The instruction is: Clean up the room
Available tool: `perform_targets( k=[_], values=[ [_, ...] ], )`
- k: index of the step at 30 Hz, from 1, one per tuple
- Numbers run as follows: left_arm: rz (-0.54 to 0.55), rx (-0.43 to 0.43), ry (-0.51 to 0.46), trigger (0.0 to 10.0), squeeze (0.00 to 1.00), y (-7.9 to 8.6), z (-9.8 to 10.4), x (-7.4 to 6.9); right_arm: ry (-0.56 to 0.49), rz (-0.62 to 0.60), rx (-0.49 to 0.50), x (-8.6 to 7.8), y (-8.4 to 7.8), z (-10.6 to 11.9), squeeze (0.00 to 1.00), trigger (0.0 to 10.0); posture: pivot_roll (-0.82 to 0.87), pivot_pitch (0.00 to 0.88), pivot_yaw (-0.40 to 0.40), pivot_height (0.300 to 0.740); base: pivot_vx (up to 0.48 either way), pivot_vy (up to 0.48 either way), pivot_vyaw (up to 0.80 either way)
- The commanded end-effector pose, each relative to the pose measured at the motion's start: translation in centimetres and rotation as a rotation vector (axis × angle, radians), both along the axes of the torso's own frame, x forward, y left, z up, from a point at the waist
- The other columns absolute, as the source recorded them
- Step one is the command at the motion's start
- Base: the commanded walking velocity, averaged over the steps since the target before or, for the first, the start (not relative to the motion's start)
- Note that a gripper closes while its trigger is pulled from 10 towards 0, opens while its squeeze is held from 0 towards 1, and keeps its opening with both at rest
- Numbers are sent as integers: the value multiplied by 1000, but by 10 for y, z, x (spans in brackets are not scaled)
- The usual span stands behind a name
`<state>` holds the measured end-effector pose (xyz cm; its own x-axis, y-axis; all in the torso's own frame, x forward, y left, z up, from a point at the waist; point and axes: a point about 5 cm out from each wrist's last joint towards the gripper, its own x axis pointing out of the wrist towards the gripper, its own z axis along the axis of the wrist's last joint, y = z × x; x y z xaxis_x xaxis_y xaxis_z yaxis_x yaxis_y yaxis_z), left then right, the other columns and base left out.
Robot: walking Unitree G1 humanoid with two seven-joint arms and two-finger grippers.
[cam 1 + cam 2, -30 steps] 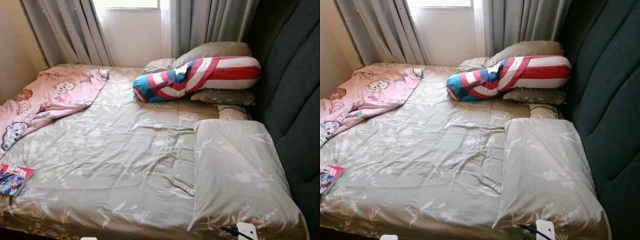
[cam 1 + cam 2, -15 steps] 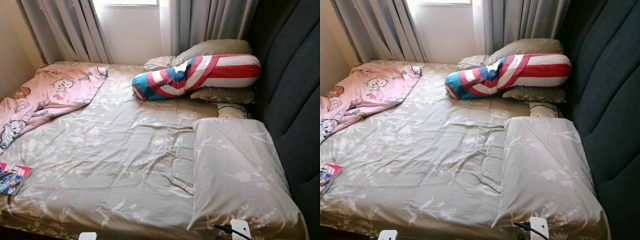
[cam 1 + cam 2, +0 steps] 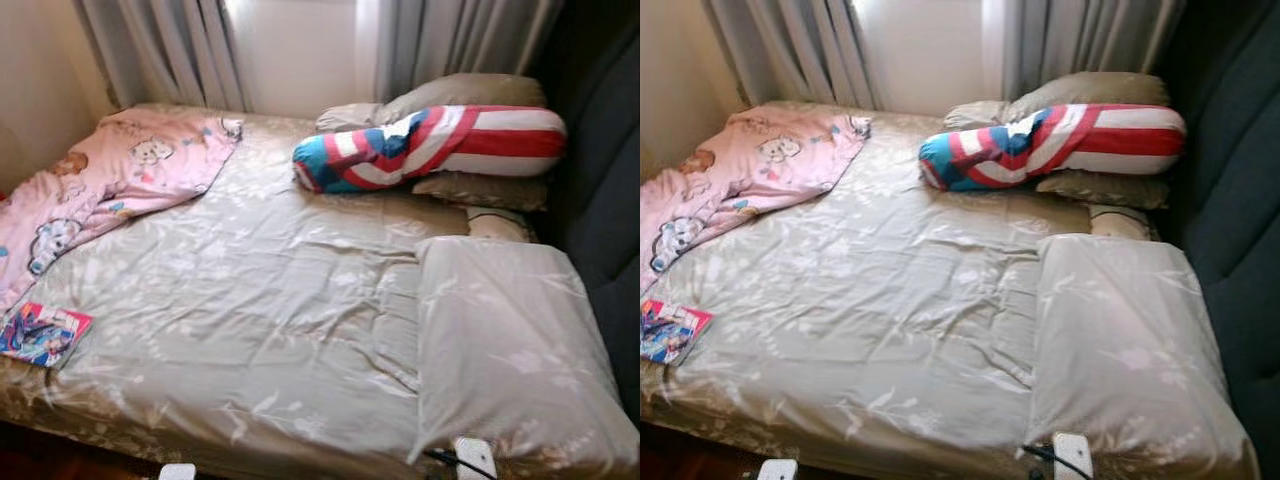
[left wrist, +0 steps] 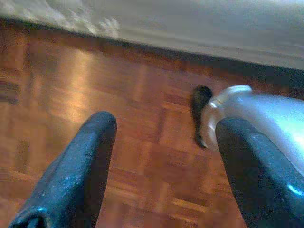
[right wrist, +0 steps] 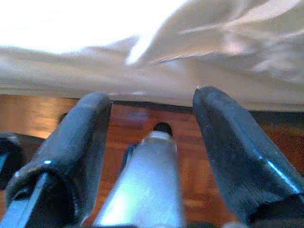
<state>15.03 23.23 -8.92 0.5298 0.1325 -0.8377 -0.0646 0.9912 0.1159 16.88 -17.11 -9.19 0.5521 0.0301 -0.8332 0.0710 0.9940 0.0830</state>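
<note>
While both claws hang open — left claw (image 4: 161, 166), right claw (image 5: 152, 142) — bed (image 3: 270, 330), striped bolster (image 3: 430, 145), book (image 3: 42, 335).

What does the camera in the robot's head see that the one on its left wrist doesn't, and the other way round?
Head camera: the top of the bed, with a pink blanket, a striped bolster, a big pillow and a magazine near the edge.
Left wrist camera: the left hand, its two black fingers apart with nothing between them, above a wooden floor, beside a silver robot part.
Both: the beige flowered sheet on the bed.
</note>
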Motion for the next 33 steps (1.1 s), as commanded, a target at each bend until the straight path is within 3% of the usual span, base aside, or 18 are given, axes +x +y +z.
perform_targets(
  k=[1, 33],
  values=[
    [-4, -16, 23, 10000, 0, -5, -3, -4, 27, -9, -22, -7, -9, -2, 0, 10000, -28, 87, -7, 740, 0, 465, 0],
    [8, -16, 15, 10000, 0, -6, -3, -2, 29, -19, -31, -8, -10, -3, 0, 10000, -16, 94, -11, 740, 0, 454, 0]
  ],
)
